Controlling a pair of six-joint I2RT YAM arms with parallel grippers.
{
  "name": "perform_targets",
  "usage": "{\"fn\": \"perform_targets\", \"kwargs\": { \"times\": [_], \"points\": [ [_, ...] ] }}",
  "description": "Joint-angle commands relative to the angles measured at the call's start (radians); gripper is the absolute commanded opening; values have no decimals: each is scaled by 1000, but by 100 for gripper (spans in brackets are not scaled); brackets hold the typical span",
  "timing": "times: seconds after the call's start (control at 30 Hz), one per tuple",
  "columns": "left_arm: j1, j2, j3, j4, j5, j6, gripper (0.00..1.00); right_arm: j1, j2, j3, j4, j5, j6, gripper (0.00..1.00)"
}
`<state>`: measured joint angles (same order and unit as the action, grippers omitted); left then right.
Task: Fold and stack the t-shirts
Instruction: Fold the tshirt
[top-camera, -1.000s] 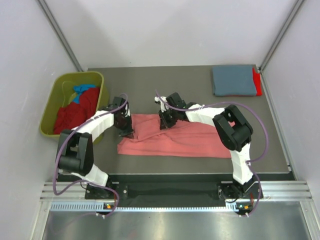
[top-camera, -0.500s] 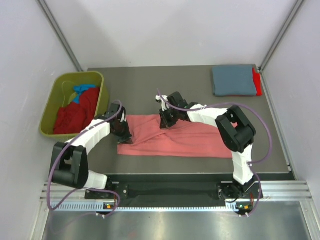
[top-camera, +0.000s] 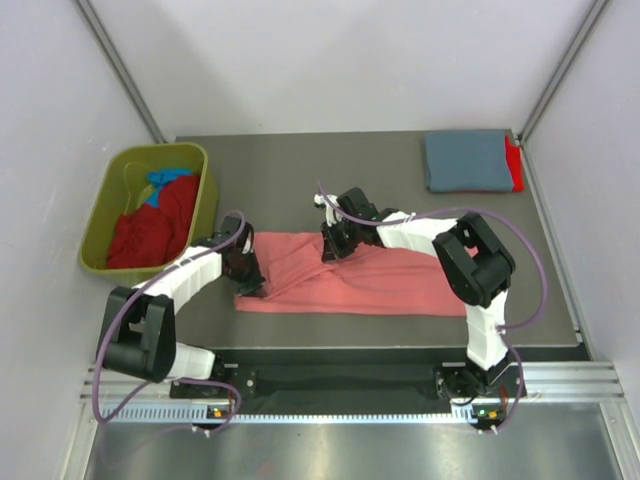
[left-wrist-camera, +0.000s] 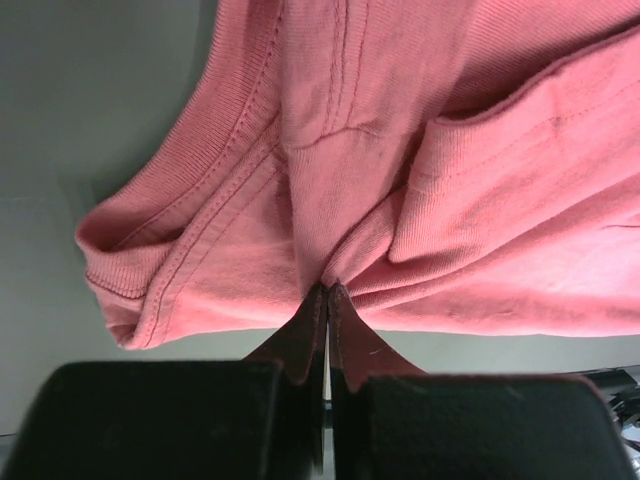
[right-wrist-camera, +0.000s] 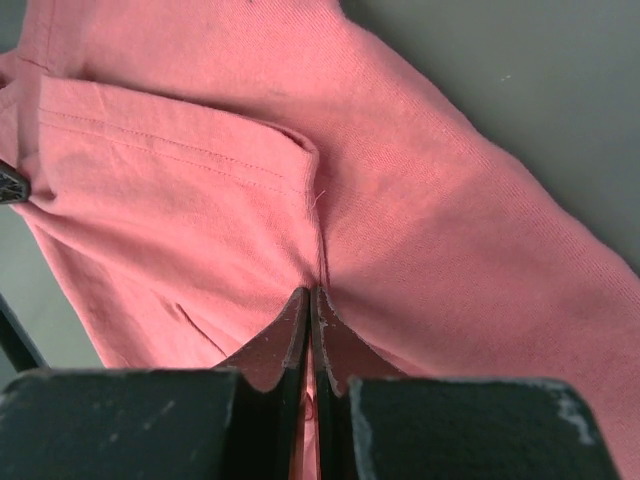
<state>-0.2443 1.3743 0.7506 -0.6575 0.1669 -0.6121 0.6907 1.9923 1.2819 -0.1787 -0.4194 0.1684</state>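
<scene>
no readable text, no labels, no brand marks, no numbers in any view

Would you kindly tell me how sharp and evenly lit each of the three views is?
Top view: even, diffuse light, sharp throughout, only faint shadows, no glare on the pink shirt. Left wrist view: the stitching is crisp, but the left claw is dark and soft-edged close to the lens. Right wrist view: the weave is crisp, and the right claw is likewise dark and slightly blurred.
</scene>
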Motion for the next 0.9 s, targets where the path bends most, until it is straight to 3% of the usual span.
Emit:
{"fn": "perform_targets", "kwargs": {
  "times": [0.0,0.13,0.3,0.37,0.57,0.73,0.87],
  "points": [
    [-12,23,-10,-2,-20,-31,4,-5,-53,0,35,-19,2,0],
    [-13,49,59,-68,-81,-14,19,-5,-53,13,16,-32,-4,2],
    [-15,45,206,-151,-182,40,25,-6,-82,17,5,-13,0,8],
    [-13,51,225,-125,-141,61,25,-7,-86,20,2,-1,5,0],
    [-7,155,312,-108,-86,98,25,-5,-85,24,-31,17,22,0],
    [25,258,389,-31,-111,126,25,-7,-116,19,-54,90,54,19],
    [36,382,507,-44,-226,149,23,-19,-153,19,-59,105,95,22]
  ]
}}
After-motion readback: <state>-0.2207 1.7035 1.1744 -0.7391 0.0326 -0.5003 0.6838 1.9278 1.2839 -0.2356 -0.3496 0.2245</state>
